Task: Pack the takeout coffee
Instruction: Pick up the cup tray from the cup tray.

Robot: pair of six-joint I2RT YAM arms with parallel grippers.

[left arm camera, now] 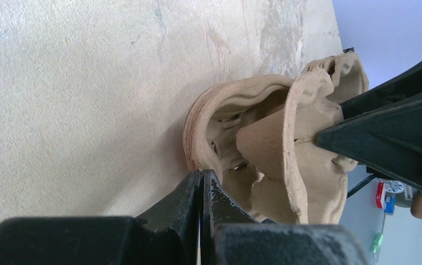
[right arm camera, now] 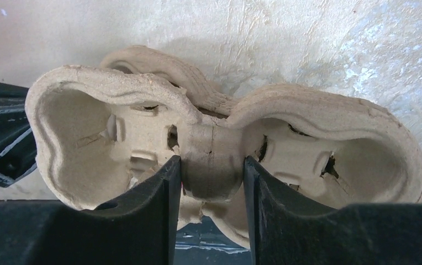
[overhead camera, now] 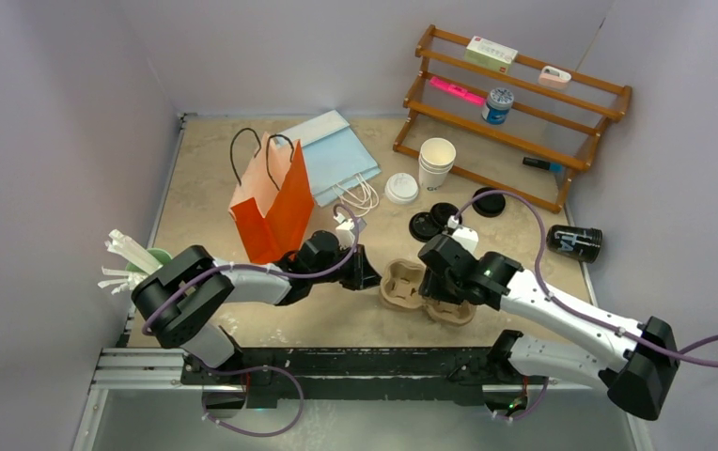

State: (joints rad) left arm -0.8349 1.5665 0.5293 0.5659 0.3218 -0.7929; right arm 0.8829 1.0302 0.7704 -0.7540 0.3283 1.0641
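Note:
A black paper cup (overhead camera: 573, 241) of the takeout coffee lies on its side at the right of the table. Three black lids (overhead camera: 426, 225) lie in front of the wooden rack. My right gripper (right arm camera: 211, 165) has a finger on each side of the centre post of the brown pulp carrier (right arm camera: 319, 121), and both pads press against it. A second pulp carrier rim (right arm camera: 159, 61) shows behind the held one. My left gripper (left arm camera: 201, 175) is nearly shut, its tips pinching the carrier's (left arm camera: 269, 149) left cup rim. From above, both grippers (overhead camera: 366, 272) (overhead camera: 442, 287) meet at the carrier (overhead camera: 402, 282).
An orange paper bag (overhead camera: 271, 202) stands upright left of centre, with a blue bag (overhead camera: 336, 155) lying flat behind it. Stacked white cups (overhead camera: 436, 162) and a white lid (overhead camera: 400, 188) sit near the wooden rack (overhead camera: 515, 113). A green holder with white sticks (overhead camera: 134, 258) is at the left edge.

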